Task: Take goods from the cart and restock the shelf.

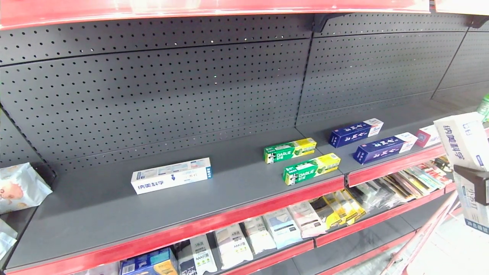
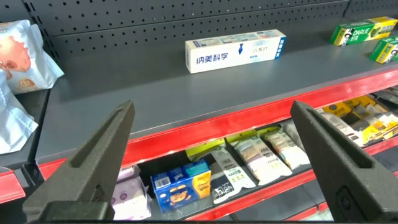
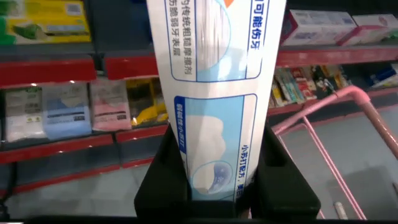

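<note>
Held upright in the right gripper (image 3: 214, 177), jaws clenched around its middle, the white toothpaste box (image 3: 211, 68) sits before the shelf (image 1: 114, 214), far right; left gripper (image 2: 211, 155) jaws released, empty; box likely light, thin-walled, crushable, so pinch flat faces gently.

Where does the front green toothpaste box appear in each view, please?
Head view: front green box, right of centre, by the red shelf edge.
Left wrist view: box cut by the frame, past the white box.
Right wrist view: box in a corner, behind that edge.
Shared: red shelf edge.
</note>
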You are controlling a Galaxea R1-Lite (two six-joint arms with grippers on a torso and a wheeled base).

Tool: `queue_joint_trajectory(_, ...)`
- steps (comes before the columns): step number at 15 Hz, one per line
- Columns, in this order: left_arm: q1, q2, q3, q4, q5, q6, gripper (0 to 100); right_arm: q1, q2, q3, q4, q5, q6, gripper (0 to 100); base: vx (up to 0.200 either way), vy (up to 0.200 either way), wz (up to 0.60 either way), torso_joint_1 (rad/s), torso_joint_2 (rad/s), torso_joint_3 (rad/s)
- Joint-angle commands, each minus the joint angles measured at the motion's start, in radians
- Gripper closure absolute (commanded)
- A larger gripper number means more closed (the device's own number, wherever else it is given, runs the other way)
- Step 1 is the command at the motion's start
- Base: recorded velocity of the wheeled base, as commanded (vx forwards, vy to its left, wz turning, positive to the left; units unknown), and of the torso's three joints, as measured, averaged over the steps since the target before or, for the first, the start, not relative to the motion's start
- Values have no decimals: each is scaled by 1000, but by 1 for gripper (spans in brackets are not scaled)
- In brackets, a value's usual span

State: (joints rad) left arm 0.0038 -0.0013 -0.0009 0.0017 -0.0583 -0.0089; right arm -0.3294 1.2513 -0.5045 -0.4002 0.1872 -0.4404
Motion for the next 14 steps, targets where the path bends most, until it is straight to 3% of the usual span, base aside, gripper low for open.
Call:
queue_joint_trajectory(1,1,1,1,0,0,0,0,26,-47,35,-8,9,-69,100,0,0,0,0,0,0)
queue_joint_trajectory(4,1,1,1,0,0,0,0,118,-104,46,-2,-22,49,100,0,0,0,0,0,0)
queue_joint_trajectory(6,1,1,1,0,0,0,0,127,-138,73,-2,-46,114,100,0,0,0,0,0,0)
queue_joint_trajectory(8,1,1,1,0,0,0,0,139,-131,104,-9,-45,123,100,0,0,0,0,0,0)
queue_joint_trajectory(12,1,1,-1,0,0,0,0,296,-112,90,-2,-15,140,100,0,0,0,0,0,0)
queue_joint_trajectory(14,1,1,1,0,0,0,0,311,-110,98,-2,-15,140,100,0,0,0,0,0,0)
